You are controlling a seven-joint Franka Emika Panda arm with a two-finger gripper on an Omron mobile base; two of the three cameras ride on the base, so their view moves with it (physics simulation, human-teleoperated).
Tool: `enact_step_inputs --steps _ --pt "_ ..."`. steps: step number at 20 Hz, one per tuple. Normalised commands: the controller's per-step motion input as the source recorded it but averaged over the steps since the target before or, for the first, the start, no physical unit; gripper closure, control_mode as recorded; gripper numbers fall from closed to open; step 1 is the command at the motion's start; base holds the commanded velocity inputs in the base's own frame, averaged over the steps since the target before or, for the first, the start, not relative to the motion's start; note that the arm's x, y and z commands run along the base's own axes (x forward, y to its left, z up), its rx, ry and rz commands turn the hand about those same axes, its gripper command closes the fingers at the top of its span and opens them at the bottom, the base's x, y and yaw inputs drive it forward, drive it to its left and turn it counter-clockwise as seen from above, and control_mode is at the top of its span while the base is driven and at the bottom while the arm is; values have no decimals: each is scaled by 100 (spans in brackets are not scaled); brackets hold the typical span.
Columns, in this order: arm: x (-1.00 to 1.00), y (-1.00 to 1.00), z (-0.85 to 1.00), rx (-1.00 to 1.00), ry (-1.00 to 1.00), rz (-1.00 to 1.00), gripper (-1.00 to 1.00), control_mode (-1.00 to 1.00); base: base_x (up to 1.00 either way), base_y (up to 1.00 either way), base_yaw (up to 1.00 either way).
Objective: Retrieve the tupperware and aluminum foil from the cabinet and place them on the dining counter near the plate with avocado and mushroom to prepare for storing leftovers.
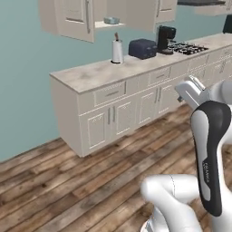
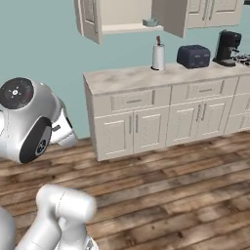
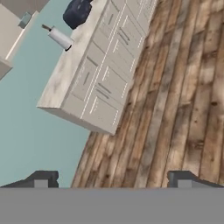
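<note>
The cabinet (image 1: 74,18) (image 2: 90,19) hangs on the teal wall with its doors swung open. The pale blue-grey tupperware (image 1: 111,20) (image 2: 150,22) (image 3: 25,18) rests on its lower shelf. My gripper (image 3: 111,179) is open, with nothing between the fingertips (image 3: 41,179). It hangs over the wooden floor, well short of the cabinet and far below it. The aluminum foil, the dining counter, the plate, the avocado and the mushroom are out of view.
Below the cabinet runs a marble counter (image 1: 90,74) (image 2: 122,78) on cream drawer units. On it stand a paper towel roll (image 1: 117,50) (image 2: 158,56), a dark toaster (image 1: 142,48) (image 2: 193,56), a coffee machine (image 1: 166,38) (image 2: 227,46) and a stove (image 1: 188,46). Wooden floor lies between me and the counter.
</note>
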Motion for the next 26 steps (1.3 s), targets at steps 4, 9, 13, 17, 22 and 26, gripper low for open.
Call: enact_step_inputs --steps 4,9,13,17,22,26 --pt "0 0 0 0 0 0 -100 100 100 -56 4" --pt "0 0 0 0 0 0 -100 100 100 -41 9" --pt "0 0 0 0 0 0 -100 100 100 -33 11" --pt "0 0 0 0 0 0 -100 100 100 -30 12" --pt "0 0 0 0 0 0 -100 100 100 -30 13" --pt "0 0 0 0 0 0 -100 100 100 -20 18"
